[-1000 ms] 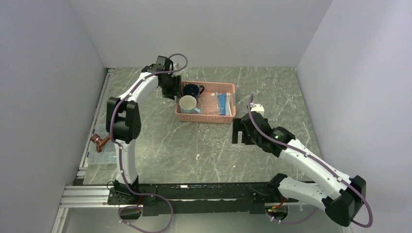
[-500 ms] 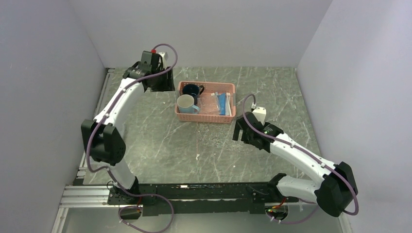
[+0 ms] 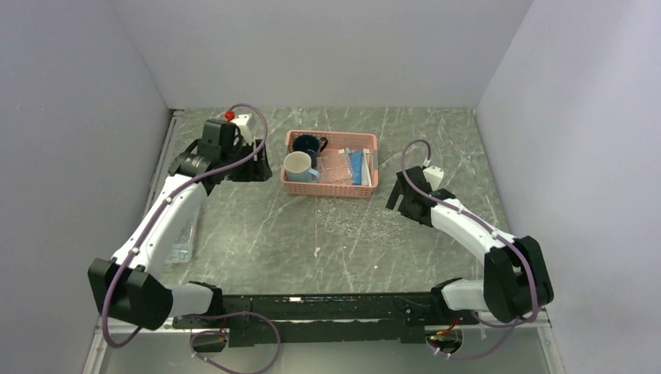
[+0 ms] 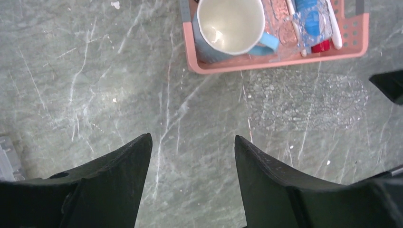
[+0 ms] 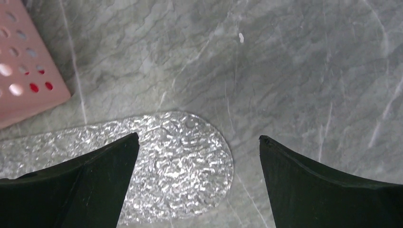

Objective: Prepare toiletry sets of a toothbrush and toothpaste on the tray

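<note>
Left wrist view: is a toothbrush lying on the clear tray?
No, the clear tray holds a copper-coloured tap-like object, and a toothbrush sits inside the pink basket beside it.

Place: a robot test cell in a lab.
Walls: plain pale grey panels [image 3: 327, 47] box in the work surface on three sides.
Surface: a green-grey marble-patterned tabletop [image 3: 257, 226].
Rig: two white-and-black jointed robot arms [image 3: 167, 210] bolted to a black metal rail [image 3: 312, 305] at the near edge, with purple cables [image 3: 249, 106] looping off them.
Props: one pink perforated plastic basket [image 3: 327, 189] of household items on the tabletop.
</note>
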`<state>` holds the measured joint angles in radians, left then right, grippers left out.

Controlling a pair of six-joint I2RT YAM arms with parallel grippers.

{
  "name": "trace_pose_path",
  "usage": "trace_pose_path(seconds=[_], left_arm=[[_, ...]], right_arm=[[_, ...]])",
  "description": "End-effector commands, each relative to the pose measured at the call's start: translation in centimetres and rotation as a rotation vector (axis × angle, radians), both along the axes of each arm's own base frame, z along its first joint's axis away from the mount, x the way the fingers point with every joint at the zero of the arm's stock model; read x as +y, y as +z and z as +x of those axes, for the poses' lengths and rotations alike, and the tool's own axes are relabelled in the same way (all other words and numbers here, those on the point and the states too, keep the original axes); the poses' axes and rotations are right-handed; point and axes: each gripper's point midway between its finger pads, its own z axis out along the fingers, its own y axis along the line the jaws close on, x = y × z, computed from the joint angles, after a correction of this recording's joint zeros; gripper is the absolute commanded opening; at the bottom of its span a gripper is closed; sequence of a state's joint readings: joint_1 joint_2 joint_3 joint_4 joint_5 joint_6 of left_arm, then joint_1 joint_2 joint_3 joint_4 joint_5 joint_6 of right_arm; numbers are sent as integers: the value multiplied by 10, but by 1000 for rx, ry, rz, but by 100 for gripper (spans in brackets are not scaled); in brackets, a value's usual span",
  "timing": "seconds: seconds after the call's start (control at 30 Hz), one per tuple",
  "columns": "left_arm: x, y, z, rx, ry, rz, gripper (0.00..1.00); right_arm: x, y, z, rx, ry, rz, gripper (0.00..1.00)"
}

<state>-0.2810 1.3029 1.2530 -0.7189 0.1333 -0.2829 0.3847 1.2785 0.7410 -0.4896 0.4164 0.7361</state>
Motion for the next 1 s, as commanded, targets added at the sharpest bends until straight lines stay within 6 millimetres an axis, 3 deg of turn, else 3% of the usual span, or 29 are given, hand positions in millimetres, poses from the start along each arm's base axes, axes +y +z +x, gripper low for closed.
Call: trace_pose_path(seconds=[0.0, 0.2, 0.4, 0.7, 0.97], left_arm=[[-5, 20, -13, -100, -58, -42, 72], [-2, 21, -30, -178, -87, -57, 83], [-2, 13, -39, -212, -97, -71, 91], [-2, 2, -44, -189, -97, -76, 95], [-3, 2, -48, -196, -99, -91, 95]], right_arm=[[9, -6, 22, -26, 15, 45, 100], [16, -24, 29, 5, 0, 65, 100], [15, -29, 33, 0, -24, 65, 100], [9, -43, 34, 29, -92, 43, 100], [21, -53, 32, 62, -37, 19, 100]])
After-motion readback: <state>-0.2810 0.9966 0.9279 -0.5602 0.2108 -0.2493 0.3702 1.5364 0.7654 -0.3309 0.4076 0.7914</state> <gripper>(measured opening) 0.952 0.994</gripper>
